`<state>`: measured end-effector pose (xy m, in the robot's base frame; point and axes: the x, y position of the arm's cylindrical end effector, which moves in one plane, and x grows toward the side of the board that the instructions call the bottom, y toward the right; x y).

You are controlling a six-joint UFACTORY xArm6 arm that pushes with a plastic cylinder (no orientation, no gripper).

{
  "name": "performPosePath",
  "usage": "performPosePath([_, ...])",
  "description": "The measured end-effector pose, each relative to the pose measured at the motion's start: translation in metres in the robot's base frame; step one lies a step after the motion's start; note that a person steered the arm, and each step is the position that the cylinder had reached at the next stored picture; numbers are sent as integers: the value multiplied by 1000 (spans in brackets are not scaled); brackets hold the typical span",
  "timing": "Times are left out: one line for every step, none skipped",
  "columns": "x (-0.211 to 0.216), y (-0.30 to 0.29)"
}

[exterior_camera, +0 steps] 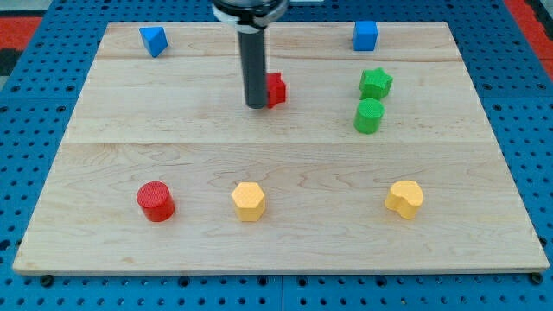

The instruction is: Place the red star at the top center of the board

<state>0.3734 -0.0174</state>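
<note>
The red star (276, 89) lies in the upper middle of the wooden board (276, 233), partly hidden behind my rod. My tip (257, 106) rests on the board right at the star's left side, touching or nearly touching it. The star sits a little below the board's top edge, close to the centre line.
A blue block (153, 40) is at the top left and a blue cube (365, 35) at the top right. A green star (375, 83) and green cylinder (369, 115) sit right of the red star. A red cylinder (155, 200), yellow hexagon (249, 200) and yellow block (404, 198) line the bottom.
</note>
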Motion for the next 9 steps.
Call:
performPosePath([13,29])
performPosePath([-10,40])
performPosePath([-52,28])
performPosePath([-73,12])
performPosePath([-21,22])
performPosePath([-20,12])
performPosePath([-14,16])
performPosePath([10,21])
performPosePath([11,-33])
